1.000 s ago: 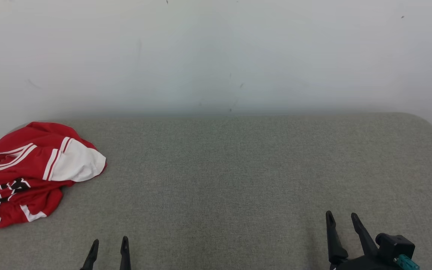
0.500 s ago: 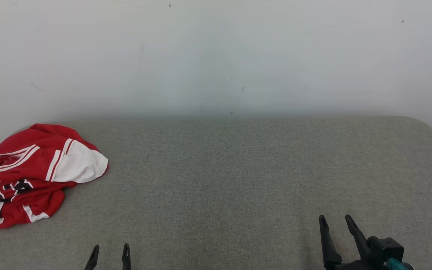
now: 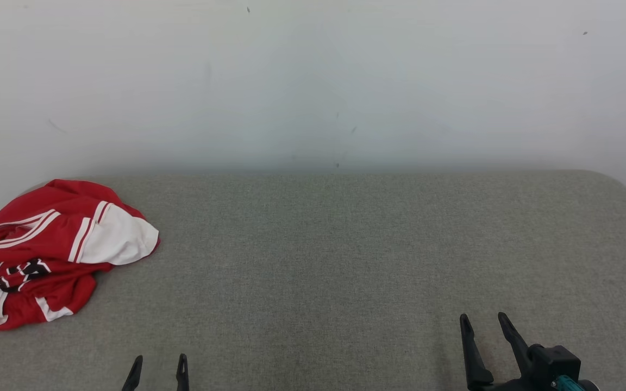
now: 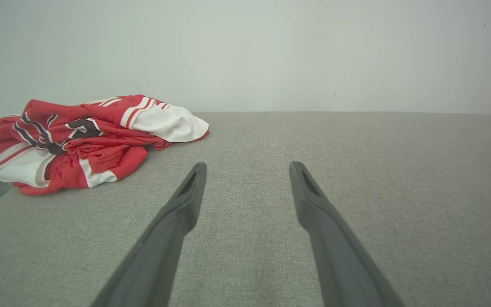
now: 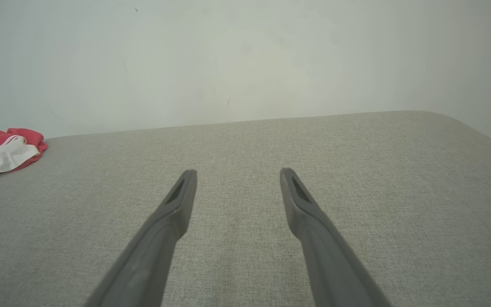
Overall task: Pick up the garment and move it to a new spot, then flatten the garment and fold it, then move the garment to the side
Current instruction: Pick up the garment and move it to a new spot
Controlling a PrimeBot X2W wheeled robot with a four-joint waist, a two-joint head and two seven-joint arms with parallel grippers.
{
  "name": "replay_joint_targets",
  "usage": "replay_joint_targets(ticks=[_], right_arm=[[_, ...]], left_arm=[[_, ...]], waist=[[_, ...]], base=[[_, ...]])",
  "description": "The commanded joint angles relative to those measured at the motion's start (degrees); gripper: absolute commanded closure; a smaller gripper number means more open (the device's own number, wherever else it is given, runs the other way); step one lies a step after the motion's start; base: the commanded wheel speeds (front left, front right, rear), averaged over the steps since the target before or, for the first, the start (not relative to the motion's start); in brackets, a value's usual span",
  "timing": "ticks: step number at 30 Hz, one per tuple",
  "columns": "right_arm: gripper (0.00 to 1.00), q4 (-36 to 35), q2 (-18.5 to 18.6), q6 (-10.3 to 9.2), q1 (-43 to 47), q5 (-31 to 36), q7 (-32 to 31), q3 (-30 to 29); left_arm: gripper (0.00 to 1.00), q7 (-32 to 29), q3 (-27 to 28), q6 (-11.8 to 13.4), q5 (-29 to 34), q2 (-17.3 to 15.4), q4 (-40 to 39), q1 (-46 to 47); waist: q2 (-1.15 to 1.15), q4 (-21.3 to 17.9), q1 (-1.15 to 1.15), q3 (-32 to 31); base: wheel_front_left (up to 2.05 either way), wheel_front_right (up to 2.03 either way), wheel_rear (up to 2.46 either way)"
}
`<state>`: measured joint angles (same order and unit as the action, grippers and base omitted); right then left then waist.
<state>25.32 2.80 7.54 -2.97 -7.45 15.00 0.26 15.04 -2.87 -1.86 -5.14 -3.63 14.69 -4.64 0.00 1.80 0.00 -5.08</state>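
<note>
The left tool (image 3: 161,359) and the right tool (image 3: 482,317) stand wide and empty. The left is nearer the crumpled red garment (image 3: 47,255), the right well apart from it. The bench (image 3: 345,244) edge runs just beside the garment, so a shallow one-layer pinch might drag it off.

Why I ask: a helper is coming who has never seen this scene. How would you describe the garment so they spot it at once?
A wide grey fabric surface runs along a pale wall. At its left end lies the garment, a crumpled heap. It is bright red with white panels, stripes and dark lettering, unlike the plain grey cloth around it.
</note>
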Motion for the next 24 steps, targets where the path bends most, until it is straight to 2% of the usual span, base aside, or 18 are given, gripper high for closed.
replay_joint_targets(ticks=[1, 11, 16, 24], right_arm=[[0.0, 0.09, 0.15, -0.1, 0.53, -0.32, 0.28, 0.05], [0.0, -0.47, 0.13, -0.1, 0.76, -3.34, 0.18, 2.24], [0.0, -0.5, 0.1, -0.1, 1.46, -5.51, 0.18, 4.54], [0.0, -0.47, 0.1, -0.1, 2.2, -8.27, 0.18, 6.28]], left_arm=[[0.0, 0.2, 0.57, -0.11, -0.86, 0.22, 0.17, -0.5], [0.0, 0.21, 2.86, -1.0, -7.42, 0.7, 0.67, -0.27], [0.0, 0.21, 3.84, -1.4, -8.36, 0.7, 1.17, 0.1], [0.0, 0.2, 6.21, -1.63, -7.38, -0.45, 1.34, -0.69]], waist=[[0.0, 0.09, 0.0, -0.02], [0.0, 3.58, 0.0, -0.39], [0.0, 8.68, 0.0, -0.98], [0.0, 19.14, 0.0, -1.94]], base=[[0.0, 0.0, 0.0], [0.0, 0.0, 0.0], [0.0, 0.0, 0.0], [0.0, 0.0, 0.0]])
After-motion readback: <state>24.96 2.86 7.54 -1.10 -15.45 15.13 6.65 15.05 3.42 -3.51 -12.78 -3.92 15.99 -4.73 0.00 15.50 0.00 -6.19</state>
